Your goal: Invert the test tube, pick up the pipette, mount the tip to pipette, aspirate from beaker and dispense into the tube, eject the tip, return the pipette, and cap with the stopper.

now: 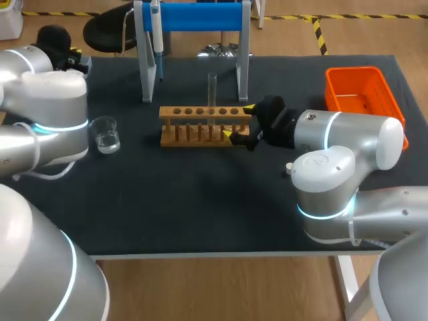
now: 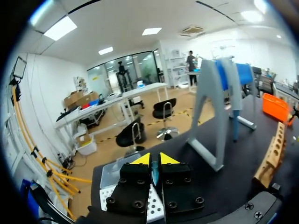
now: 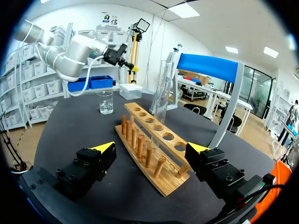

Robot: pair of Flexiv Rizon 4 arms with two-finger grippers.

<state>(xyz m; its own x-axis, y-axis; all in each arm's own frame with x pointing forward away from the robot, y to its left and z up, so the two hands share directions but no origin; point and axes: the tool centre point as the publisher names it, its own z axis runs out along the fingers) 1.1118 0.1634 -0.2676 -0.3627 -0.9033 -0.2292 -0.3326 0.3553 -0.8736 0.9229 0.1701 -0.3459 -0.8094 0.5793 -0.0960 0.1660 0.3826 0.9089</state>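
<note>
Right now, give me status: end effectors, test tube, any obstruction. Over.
Left end effector shut on a small teal item. Right end effector open, fingers either side of the wooden rack end. Test tube upright in rack, ungripped. No obstruction seen near tube.

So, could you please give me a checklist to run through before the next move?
1. Test tube upright in the rack: ok.
2. Right gripper open, at the rack's end: ok.
3. Left gripper empty: no, shut on a small teal item.
4. Pipette hanging on its stand: ok.
5. Beaker holds liquid: ok.
6. Tip mounted on the pipette: cannot tell.
</note>
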